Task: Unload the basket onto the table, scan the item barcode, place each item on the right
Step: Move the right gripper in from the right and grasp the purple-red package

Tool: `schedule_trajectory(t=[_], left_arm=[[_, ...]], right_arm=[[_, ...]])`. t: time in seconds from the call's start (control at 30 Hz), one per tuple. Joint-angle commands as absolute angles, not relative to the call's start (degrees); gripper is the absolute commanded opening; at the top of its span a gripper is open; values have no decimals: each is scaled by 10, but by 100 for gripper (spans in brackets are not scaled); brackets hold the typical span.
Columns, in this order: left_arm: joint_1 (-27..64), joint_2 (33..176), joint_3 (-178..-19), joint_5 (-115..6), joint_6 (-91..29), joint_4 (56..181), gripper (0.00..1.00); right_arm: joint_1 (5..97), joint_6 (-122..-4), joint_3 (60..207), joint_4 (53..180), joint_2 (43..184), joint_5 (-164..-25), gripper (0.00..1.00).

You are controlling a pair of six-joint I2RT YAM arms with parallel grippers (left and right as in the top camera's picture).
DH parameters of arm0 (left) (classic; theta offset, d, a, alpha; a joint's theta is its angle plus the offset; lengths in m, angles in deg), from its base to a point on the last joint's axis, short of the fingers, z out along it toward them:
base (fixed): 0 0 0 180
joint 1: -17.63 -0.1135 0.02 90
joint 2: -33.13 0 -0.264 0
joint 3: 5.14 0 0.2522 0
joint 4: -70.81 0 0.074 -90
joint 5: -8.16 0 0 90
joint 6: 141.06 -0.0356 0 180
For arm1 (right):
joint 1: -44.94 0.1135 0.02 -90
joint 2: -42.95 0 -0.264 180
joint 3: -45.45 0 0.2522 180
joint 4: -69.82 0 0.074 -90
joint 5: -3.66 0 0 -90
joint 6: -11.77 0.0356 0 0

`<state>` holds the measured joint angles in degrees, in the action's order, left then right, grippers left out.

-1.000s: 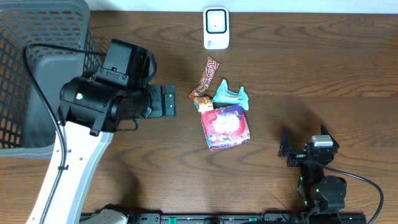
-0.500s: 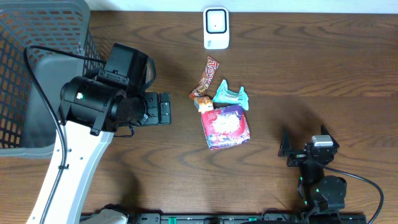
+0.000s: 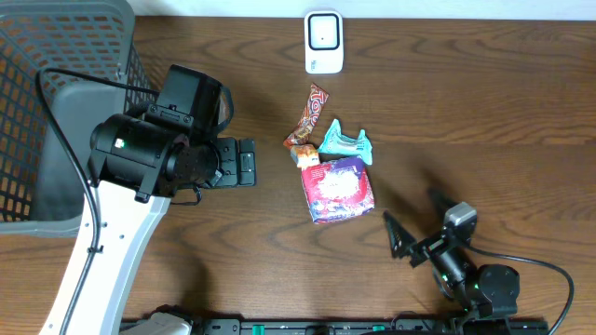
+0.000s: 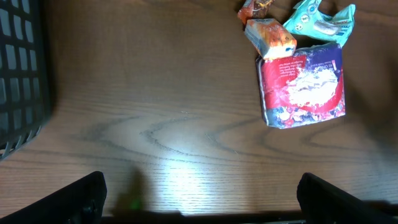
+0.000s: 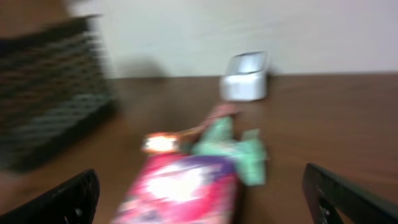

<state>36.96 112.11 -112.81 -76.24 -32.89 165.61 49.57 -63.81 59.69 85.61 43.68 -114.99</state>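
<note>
Well, from overhead nothing has been picked up yet. The little heap of goods lies mid-table: a red-and-purple pouch with a small orange packet, a teal packet and a brown snack bar just above it. The white barcode scanner stands apart at the far edge. The left gripper hovers beside the heap and the right gripper sits to the right of the pouch. Both are spread wide and empty.

The left wrist view looks down on the pouch and the orange packet touching it, with the grey mesh basket at the edge. Its fingers are far apart.

The right wrist view is smeared, but the pouch lies ahead between splayed fingers, the scanner beyond.

I'd call this the approach. The next move needs one gripper to close on a single item, probably the pouch, without dragging its neighbours.
</note>
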Motion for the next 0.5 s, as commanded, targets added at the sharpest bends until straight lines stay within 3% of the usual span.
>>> schedule_trajectory(t=[0.0,0.23,0.33,0.47], left_arm=[[368,1121,-1138,-772,-330,1660,98],[368,1121,-1138,-772,-330,1660,98],[368,1121,-1138,-772,-330,1660,98],[368,1121,-1138,-772,-330,1660,98]], right_arm=[[497,-529,595,842,436,-1276,99],[497,-493,606,556,437,-1226,99],[496,-516,665,593,451,-1152,99],[495,-637,798,752,536,-1144,99]])
